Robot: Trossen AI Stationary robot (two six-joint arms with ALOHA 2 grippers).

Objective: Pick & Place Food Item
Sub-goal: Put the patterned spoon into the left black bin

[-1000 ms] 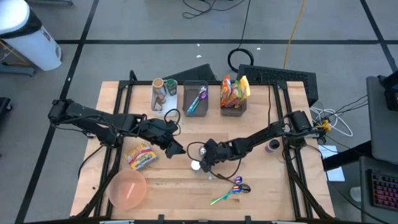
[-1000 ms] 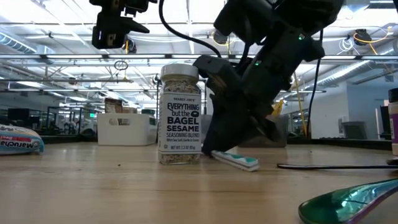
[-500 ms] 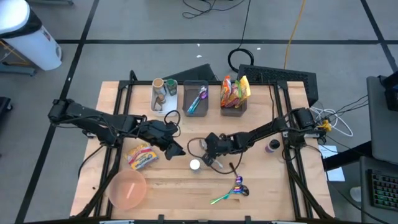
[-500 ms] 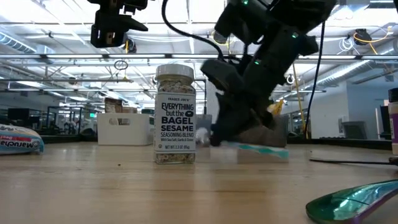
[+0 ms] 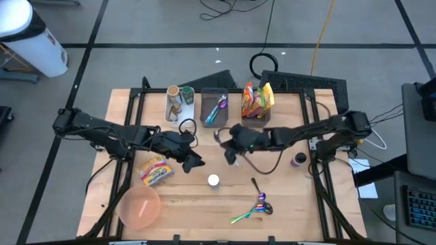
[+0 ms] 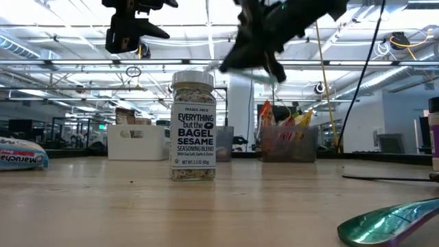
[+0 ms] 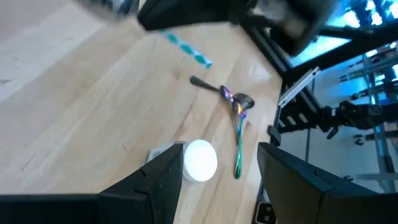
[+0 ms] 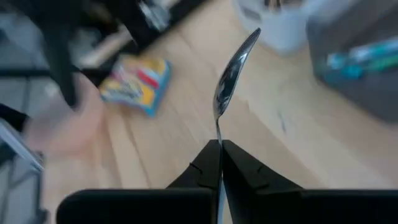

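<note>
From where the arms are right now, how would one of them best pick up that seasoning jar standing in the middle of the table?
The seasoning jar stands upright, with bare table on both sides. I'd probably grip its straight labelled body, below the white lid, coming in level from the side. The left gripper hovers open beside it; the right gripper is shut on a spoon.

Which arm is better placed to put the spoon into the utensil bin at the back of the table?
Right. The right gripper is shut on the spoon, holding it above the table just in front of the utensil bin. The left gripper is open, empty and farther from the bin.
</note>
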